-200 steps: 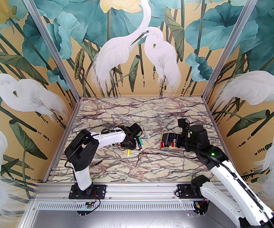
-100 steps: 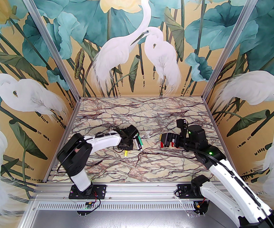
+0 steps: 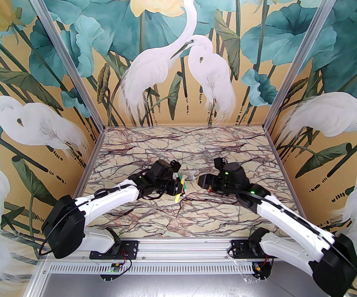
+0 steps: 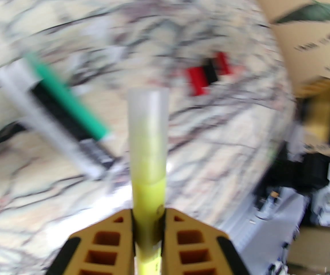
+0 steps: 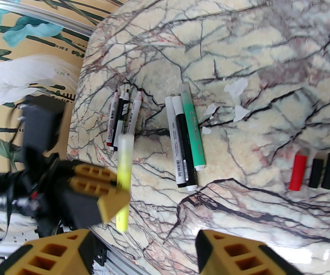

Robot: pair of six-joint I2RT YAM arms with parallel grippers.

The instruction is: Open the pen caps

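**Two-arm pull on the cap of the yellow pen**

The left gripper (image 4: 149, 215) is clamped shut on the barrel of the yellow pen (image 4: 149, 190), which seems to be held off the bench (image 5: 268, 67). The pen's translucent cap (image 4: 147, 125) is not yet off and points to 12 o'clock in the left wrist view, away from the fingers. The right gripper (image 5: 142, 239) has its jaws apart with nothing between them. In the top view it sits at 3 o'clock of the left gripper, close but not touching. In the right wrist view the held pen lies at 11 o'clock of the right gripper.

The step in hand is judged to be seating the right gripper on the cap.

- **Where to close:** on the pale cap alone, beyond the seam where the yellow begins. A bite on the barrel would pull against the left gripper for nothing.
- **How to line up:** set the jaws square across the cap.
- **How to pull:** draw straight along the pen's axis. A tilted pull may jam the cap or let it slip from the fingers.

In the right wrist view, 4 bare-tipped pens (image 5: 122, 119) lie at 12 o'clock of the held pen. A row of 3 pens (image 5: 185, 147), white, black and green, lies at its 3 o'clock. The loose caps (image 5: 298, 172), red and black, rest on the bench at the frame's 3 o'clock and mark a likely place for this cap.
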